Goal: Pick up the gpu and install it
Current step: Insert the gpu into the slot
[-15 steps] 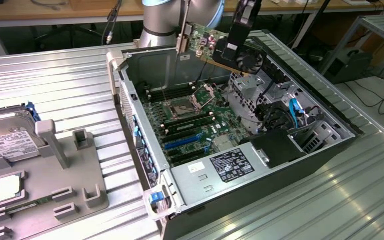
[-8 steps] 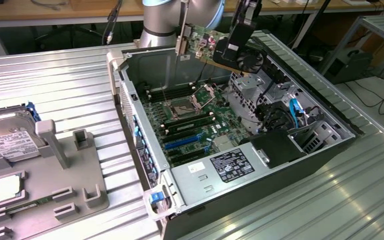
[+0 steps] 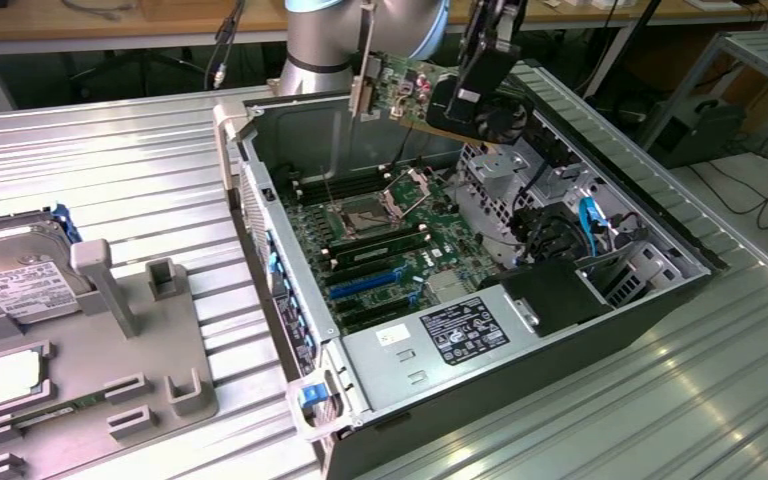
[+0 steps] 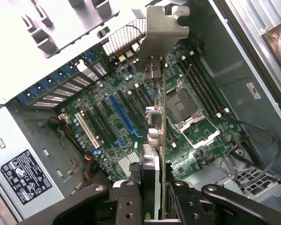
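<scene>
Jaws: gripping gpu | position: above open computer case | black label: illegible

The open black metal computer case sits mid-frame on the ribbed steel table, the green-and-black gpu card held in the black gripper above its upper part, and a grey plastic tray at lower left carries a silver hard drive and square processor chip.

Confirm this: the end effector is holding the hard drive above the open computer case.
Wrong. The end effector holds the graphics card, not the hard drive, above the open computer case. The exterior view shows it; the hard drive sits on the gray holder at that view's left.
</scene>
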### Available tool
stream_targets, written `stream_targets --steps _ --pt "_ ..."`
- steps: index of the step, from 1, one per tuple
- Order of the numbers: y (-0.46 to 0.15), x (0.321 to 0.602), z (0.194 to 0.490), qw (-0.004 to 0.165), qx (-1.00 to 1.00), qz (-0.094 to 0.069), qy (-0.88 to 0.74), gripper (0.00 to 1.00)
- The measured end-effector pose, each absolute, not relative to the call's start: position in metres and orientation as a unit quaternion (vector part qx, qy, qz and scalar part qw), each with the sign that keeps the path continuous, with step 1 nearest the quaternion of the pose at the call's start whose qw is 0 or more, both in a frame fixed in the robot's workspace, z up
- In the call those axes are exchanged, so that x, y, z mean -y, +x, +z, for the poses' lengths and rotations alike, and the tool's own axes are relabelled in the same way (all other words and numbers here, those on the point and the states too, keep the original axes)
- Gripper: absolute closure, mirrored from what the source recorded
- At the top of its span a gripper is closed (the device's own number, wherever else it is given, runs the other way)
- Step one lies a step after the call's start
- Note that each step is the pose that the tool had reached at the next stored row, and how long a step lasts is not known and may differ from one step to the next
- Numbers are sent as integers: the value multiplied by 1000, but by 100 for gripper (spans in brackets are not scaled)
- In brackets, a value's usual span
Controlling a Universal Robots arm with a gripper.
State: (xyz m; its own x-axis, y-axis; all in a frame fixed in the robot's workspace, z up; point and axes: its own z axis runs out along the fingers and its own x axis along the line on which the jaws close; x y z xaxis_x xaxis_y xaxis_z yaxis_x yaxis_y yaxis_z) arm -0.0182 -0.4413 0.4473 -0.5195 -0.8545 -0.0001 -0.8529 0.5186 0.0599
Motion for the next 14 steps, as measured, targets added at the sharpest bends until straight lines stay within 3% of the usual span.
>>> stream_targets --steps 14 --pt "-18 441 447 15 840 -25 542 72"
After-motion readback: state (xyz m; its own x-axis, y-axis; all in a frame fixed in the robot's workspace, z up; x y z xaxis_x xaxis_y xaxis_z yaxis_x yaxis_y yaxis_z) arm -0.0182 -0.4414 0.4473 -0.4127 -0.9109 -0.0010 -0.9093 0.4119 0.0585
